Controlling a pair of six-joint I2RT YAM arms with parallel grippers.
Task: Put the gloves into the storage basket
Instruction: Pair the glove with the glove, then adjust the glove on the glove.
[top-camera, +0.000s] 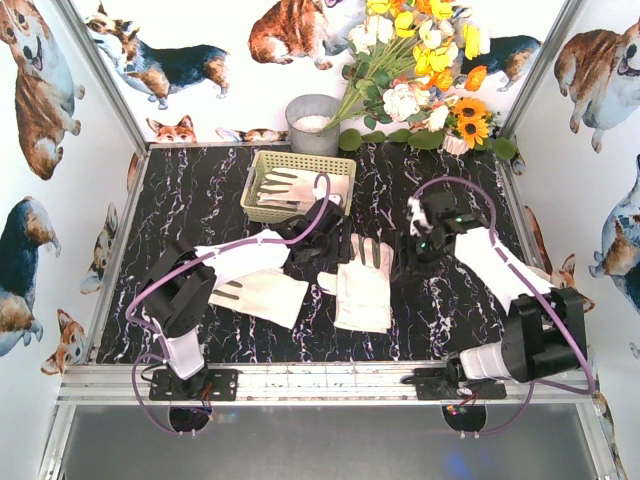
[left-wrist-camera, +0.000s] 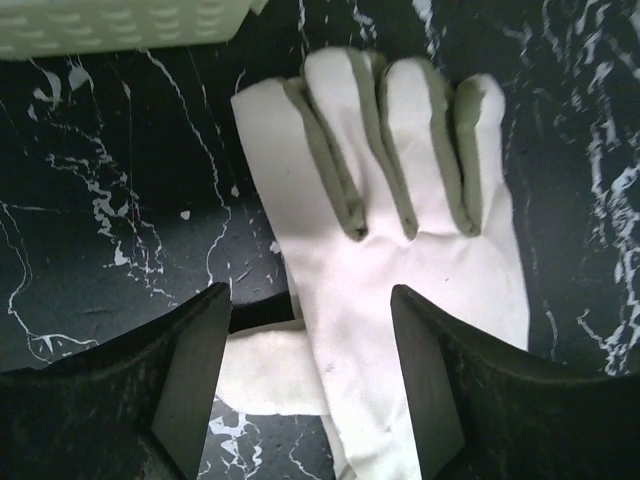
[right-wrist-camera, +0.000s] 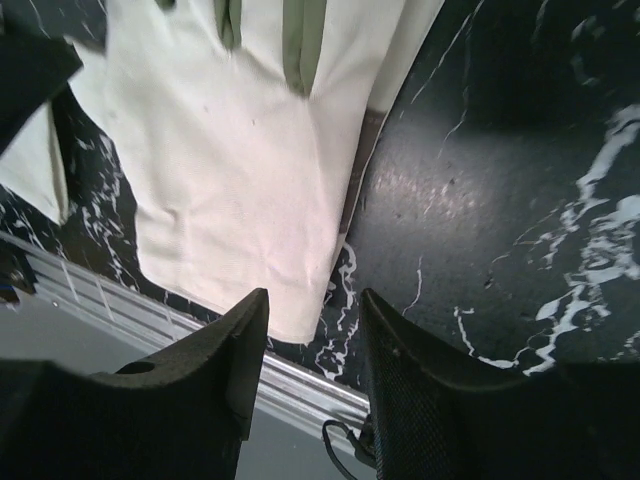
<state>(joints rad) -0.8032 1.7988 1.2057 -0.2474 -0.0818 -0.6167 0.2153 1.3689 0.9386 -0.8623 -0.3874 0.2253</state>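
Two grippers, left gripper (left-wrist-camera: 310, 340) and right gripper (right-wrist-camera: 312, 330), stand part-open and empty. Centre glove (top-camera: 362, 290) lies mid-frame, long axis vertical, fingertips toward storage basket (top-camera: 300, 157) at upper centre. Left jaws flank its palm, so left arm judged nearer.

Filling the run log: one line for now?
left fingers open, empty; right fingers open, empty; cream-white fabric glove in pale yellow lattice basket

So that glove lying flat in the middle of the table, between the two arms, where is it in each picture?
Top external: the middle glove lies flat at the centre, fingers pointing to the far wall.
Left wrist: centre-right, fingers pointing up, the basket at top left.
Right wrist: upper left, cuff toward the near rail.
Shared landmark: the black, white-veined tabletop beneath it in all three views.
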